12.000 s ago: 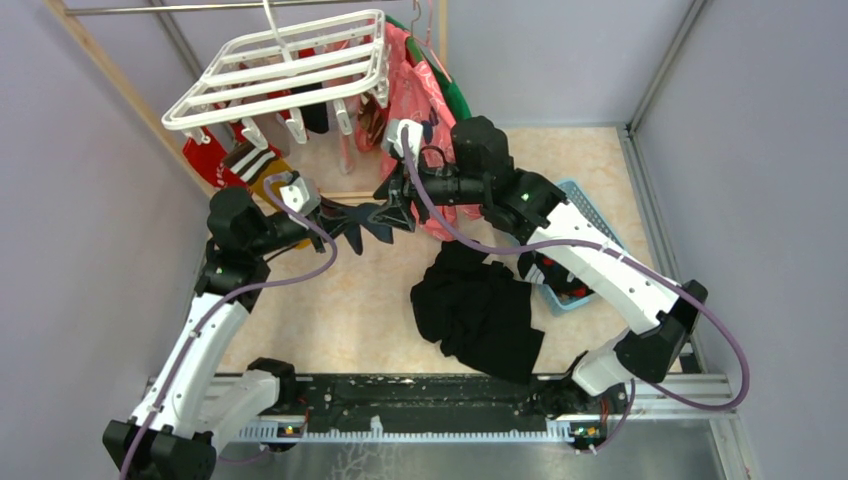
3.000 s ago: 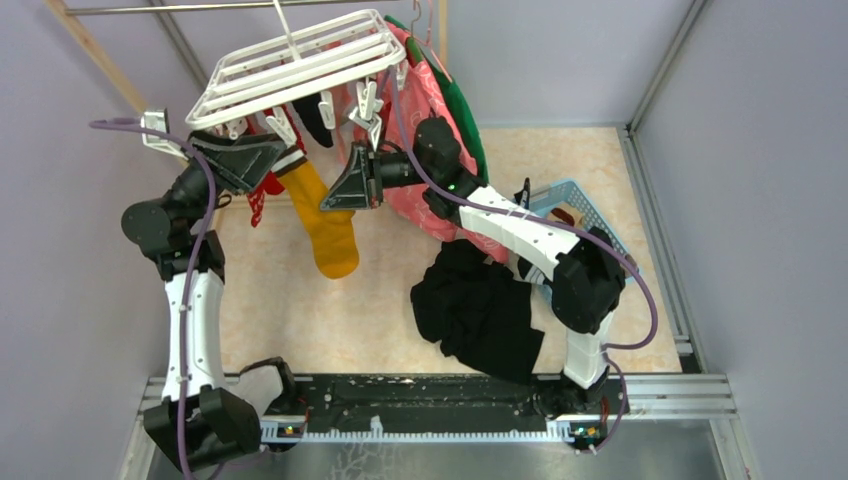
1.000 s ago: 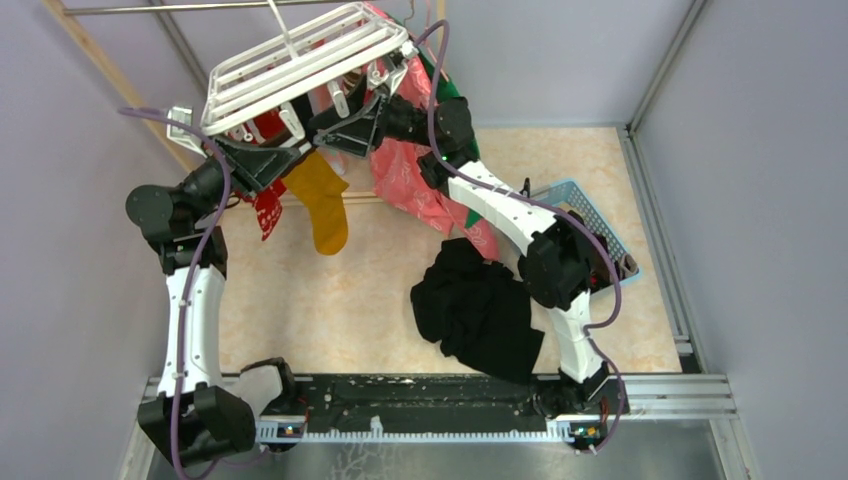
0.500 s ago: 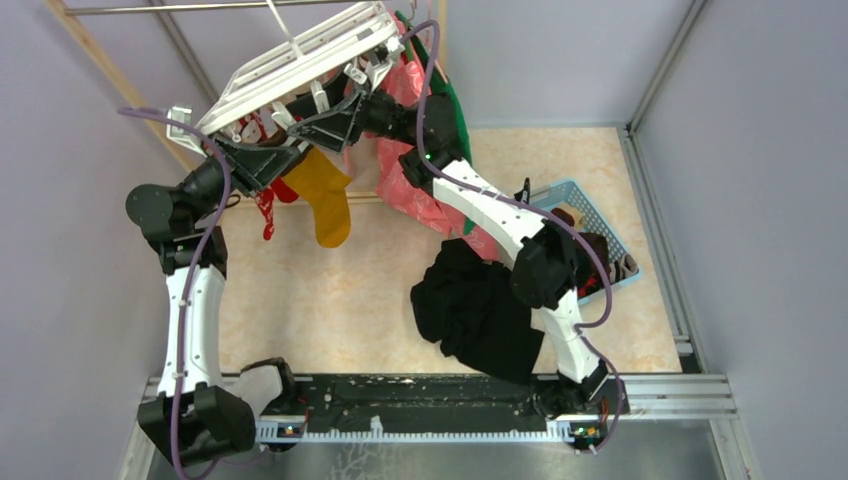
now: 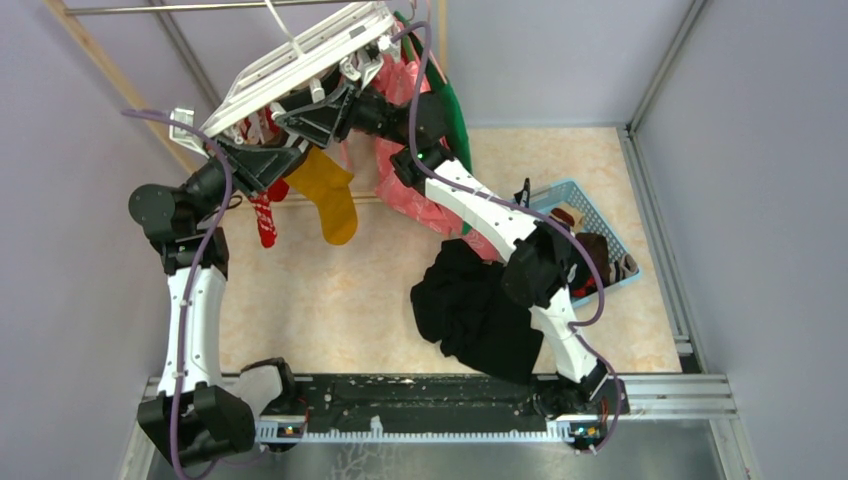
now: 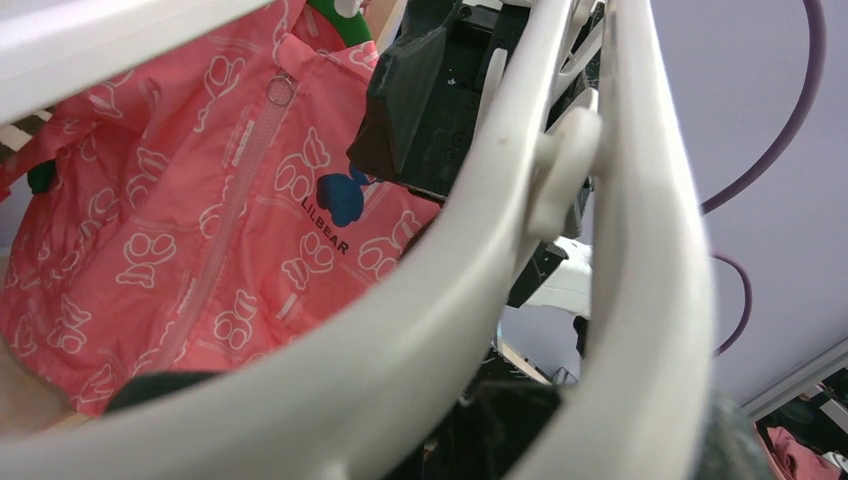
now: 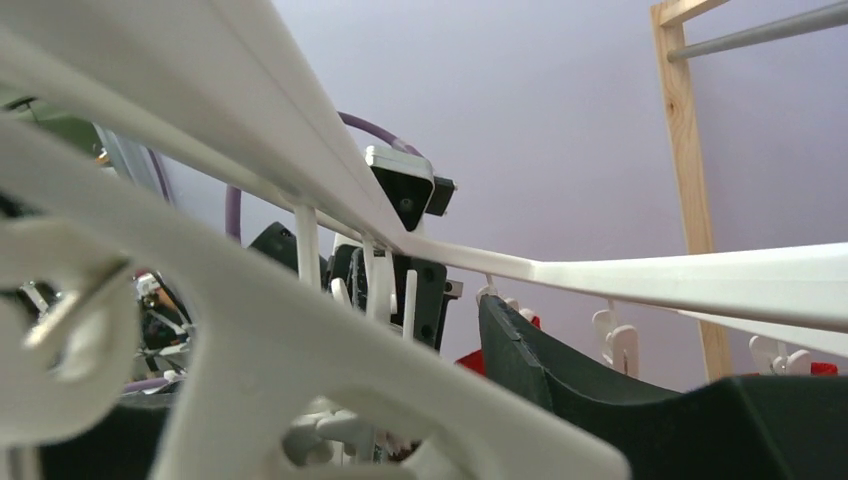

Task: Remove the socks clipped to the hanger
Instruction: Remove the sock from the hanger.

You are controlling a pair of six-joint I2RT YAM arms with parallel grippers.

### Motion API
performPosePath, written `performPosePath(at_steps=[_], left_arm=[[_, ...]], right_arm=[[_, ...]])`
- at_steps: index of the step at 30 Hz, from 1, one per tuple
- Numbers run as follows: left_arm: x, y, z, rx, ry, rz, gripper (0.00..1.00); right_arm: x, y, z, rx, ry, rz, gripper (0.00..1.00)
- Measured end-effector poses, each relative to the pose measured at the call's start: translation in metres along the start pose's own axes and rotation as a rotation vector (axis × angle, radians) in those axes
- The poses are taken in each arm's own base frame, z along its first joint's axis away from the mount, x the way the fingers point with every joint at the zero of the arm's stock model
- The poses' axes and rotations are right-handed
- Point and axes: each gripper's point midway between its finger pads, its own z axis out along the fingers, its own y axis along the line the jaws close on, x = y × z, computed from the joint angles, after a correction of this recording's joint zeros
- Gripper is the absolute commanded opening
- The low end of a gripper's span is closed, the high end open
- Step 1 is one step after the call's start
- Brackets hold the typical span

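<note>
The white hanger point(image 5: 300, 55) hangs steeply tilted from its hook at the back left. Below it dangle a mustard yellow sock point(image 5: 332, 197) and a red patterned sock point(image 5: 265, 218). My left gripper point(image 5: 285, 157) is at the hanger's lower left edge, just above the yellow sock; hanger bars point(image 6: 440, 300) fill its wrist view and hide the jaws. My right gripper point(image 5: 305, 117) reaches under the hanger from the right. Its wrist view shows one dark finger point(image 7: 620, 400), while a white clip point(image 7: 250, 340) covers the other.
A pink printed shirt point(image 5: 425, 190) and a green garment point(image 5: 458, 105) hang just right of the hanger. A black cloth heap point(image 5: 480, 310) lies mid-table. A blue basket point(image 5: 605, 245) with clothes sits at the right. A wooden post point(image 5: 120, 85) leans at the left.
The hanger has tipped steeper, its right side higher. My right gripper has moved left and up under it with its jaws narrowing. The red sock has turned and hangs narrower. The left arm has moved up too.
</note>
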Motion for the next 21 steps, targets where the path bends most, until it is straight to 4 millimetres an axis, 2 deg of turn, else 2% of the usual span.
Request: performPosePath(at_steps=[4,11,15,18,19,21], left_arm=[[0.0008,0.001,-0.0002,-0.002,0.001,-0.001,0.0],[0.0012,0.0009,-0.0006,-0.004,0.001,0.0,0.0],[0.005,0.0037,-0.0017,-0.012,0.007,-0.004,0.0],[0.0068,0.0054,-0.0024,-0.017,0.01,0.003,0.0],[0.0071,0.0056,-0.0026,-0.019,0.011,0.005,0.0],[0.008,0.0061,-0.0031,-0.022,0.014,0.015,0.0]], right_arm=[[-0.0021,0.002,0.0016,-0.004,-0.004,-0.002,0.4],[0.0008,0.0042,0.0041,-0.008,-0.001,0.014,0.09],[-0.0002,0.0069,0.0058,-0.01,0.001,0.027,0.02],[-0.0003,0.007,0.0058,-0.01,0.001,0.027,0.01],[-0.0001,0.0068,0.0058,-0.009,0.002,0.028,0.04],[0.0005,0.0063,0.0057,-0.007,0.004,0.03,0.26]])
